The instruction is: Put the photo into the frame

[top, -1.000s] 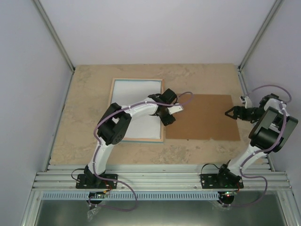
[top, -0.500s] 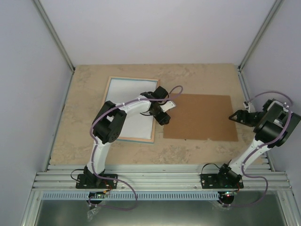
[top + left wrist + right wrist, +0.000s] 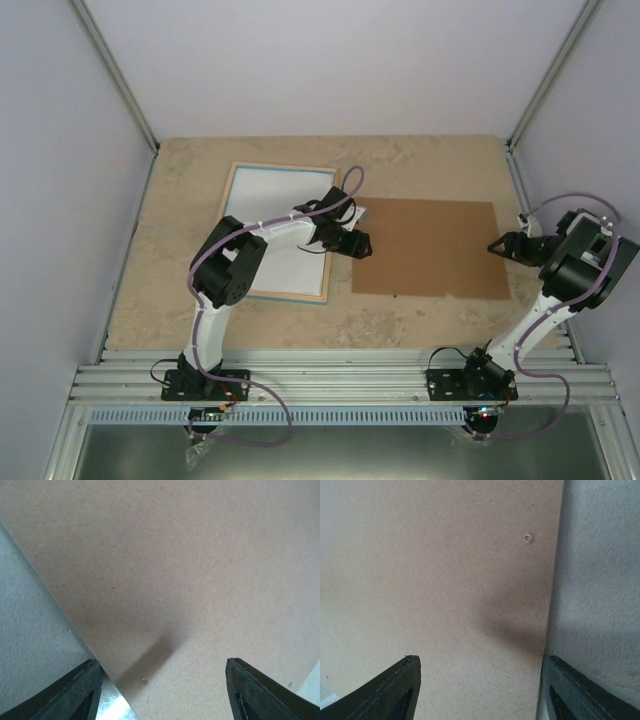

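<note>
Currently: left hand (image 3: 355,243) open, fingers (image 3: 75,692) spread wide over the left edge of the flat brown fibreboard backing panel (image 3: 430,250). Right hand (image 3: 497,247) likewise open, straddling the panel's right edge, gripping nothing. Thin rectangular frame with turquoise-and-wood rim (image 3: 295,297) flat on the beige stone-patterned surface (image 3: 440,165), left of the panel, filled by a white sheet (image 3: 275,205). Sunflower photo not identifiable in any view; cannot tell whether face-down in the frame or hidden elsewhere.

Hazards:
- Closing on a flat-lying panel edge: likely to skid the fingertips off or shove the panel sideways.
- Uneven lift from the two ends: likely to bow or drop the panel.
- Dragging leftward: likely to strike the frame rim and shift the white sheet.

Confirm photo position before seating the panel.
</note>
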Controlling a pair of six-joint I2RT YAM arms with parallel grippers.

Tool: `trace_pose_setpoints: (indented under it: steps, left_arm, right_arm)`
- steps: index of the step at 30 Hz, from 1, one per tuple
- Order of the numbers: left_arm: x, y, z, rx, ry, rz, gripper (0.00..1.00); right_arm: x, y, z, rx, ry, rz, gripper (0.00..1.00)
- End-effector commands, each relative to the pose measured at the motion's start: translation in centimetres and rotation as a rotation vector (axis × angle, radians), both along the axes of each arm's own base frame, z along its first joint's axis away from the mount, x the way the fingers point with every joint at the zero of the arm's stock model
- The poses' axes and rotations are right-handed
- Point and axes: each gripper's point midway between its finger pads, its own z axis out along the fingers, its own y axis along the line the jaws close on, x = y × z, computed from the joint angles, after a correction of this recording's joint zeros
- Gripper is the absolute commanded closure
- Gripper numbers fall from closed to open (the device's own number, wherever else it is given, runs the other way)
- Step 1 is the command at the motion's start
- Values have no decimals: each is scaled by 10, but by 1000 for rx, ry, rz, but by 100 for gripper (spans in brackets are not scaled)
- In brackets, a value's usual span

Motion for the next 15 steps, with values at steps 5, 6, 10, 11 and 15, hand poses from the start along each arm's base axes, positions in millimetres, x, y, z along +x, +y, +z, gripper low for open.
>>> trace_pose_setpoints:
  steps: [5,6,10,11,15]
  left_arm:
    - [-11,-17,3,-128,111,77,31]
    - [-9,-20,16,-156,81,66,32]
    - [-3,-24,74,-263,-69,34,33]
    - [-2,-22,90,-282,-109,31,33]
    - [-2,-12,107,-286,-157,40,34]
  right_arm:
    - [-14,31,-31,59,83,59,38]
    - [-14,34,-30,74,80,63,39]
    - [-13,45,-26,114,71,79,45]
    - [-12,49,-26,119,70,86,45]
    - [-10,61,-23,129,57,108,47]
